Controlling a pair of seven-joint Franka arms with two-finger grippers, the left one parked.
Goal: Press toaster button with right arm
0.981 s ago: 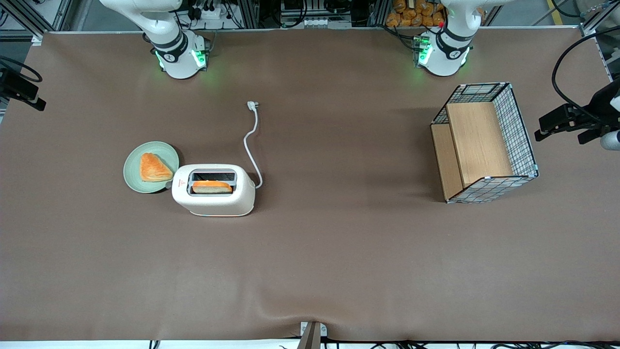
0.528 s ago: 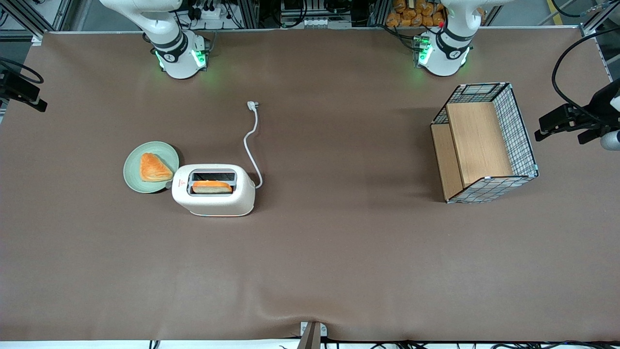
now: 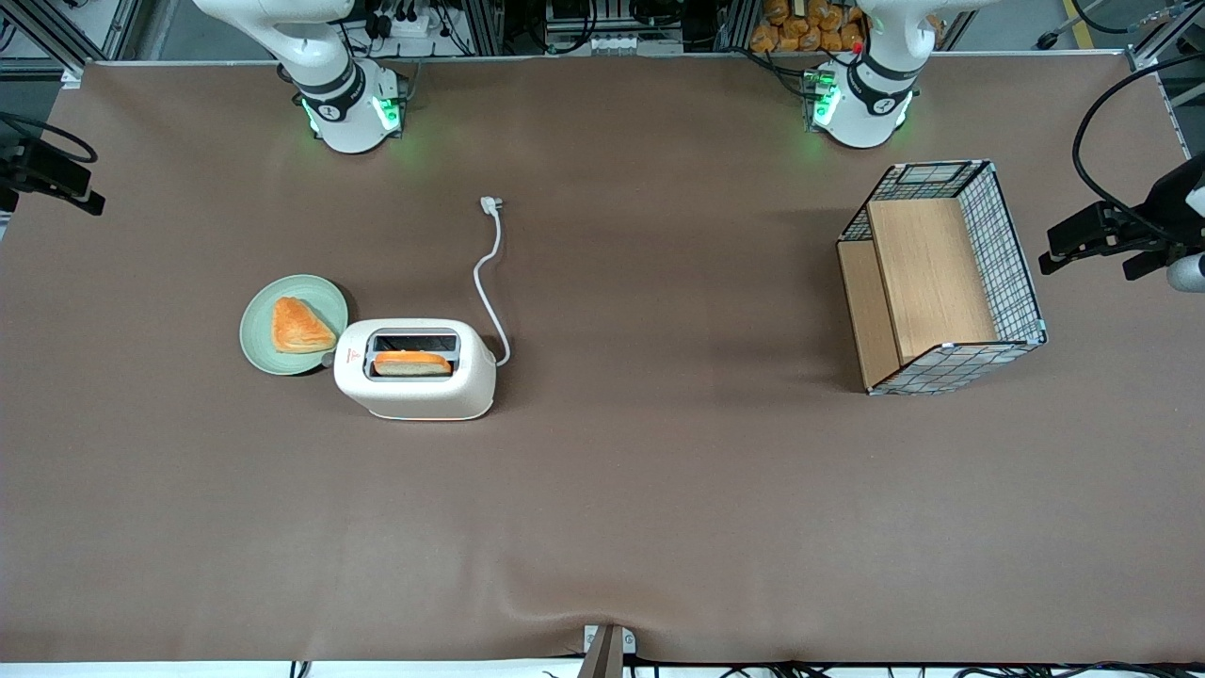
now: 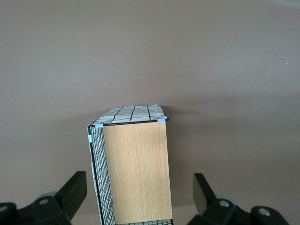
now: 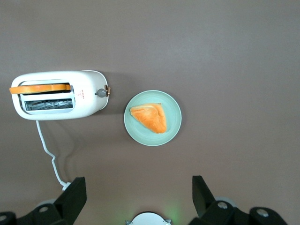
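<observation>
Right wrist view shows our pincer (image 5: 136, 199) open high above the desk (image 5: 225, 47), well apart from the toaster (image 5: 58, 95) beside the plate (image 5: 152, 118), so its button (image 5: 101, 92) remains unpressed and everything lies ahead.

Glossy plastic toaster (image 3: 415, 369); matt tabletop (image 3: 659, 490).

You get even overhead light, sharp frames; soft shadow beside toaster (image 3: 415, 368); gripper (image 5: 136, 199) fingers spread, slightly blurred, high above table.
</observation>
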